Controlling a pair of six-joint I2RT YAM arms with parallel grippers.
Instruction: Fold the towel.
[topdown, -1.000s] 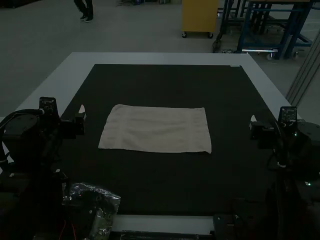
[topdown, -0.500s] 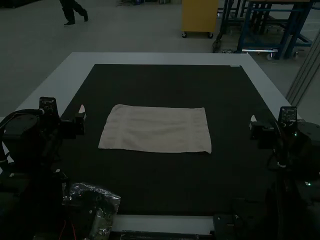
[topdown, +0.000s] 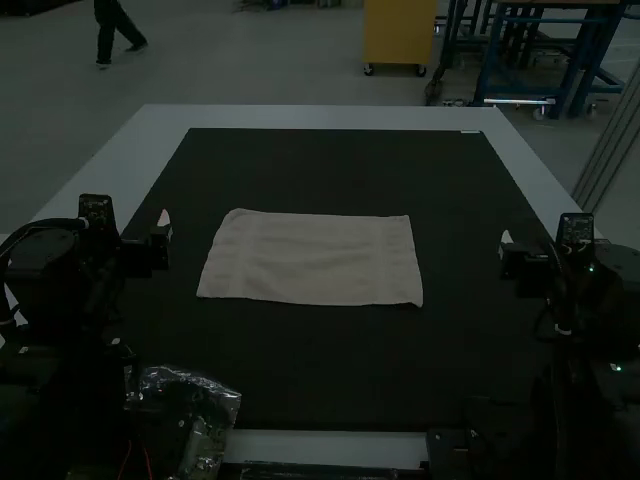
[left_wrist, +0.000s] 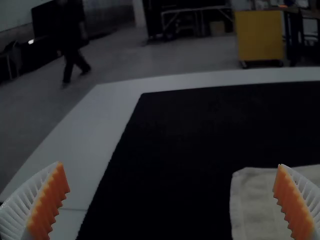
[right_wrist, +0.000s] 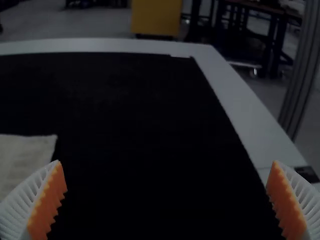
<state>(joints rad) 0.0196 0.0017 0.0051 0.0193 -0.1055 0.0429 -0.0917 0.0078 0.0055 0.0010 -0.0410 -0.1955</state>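
Unmoved, the towel (topdown: 312, 260) lies flat between left tool (topdown: 164, 226) and right tool (topdown: 507, 244), both open.

From here both arms look black and boxy, the left arm (topdown: 50, 265) with a dark cable (topdown: 50, 221) looping over it, the right arm (topdown: 605, 290) dotted with tiny pale lights (topdown: 615, 368). Each has white, ribbed, tapering fingers (left_wrist: 22, 202), their facing sides lined with toothed orange pads (left_wrist: 47, 205).

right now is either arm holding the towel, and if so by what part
Nothing is held: the towel lies flat on the mat, and both arms' fingers are open, with no cloth between them.
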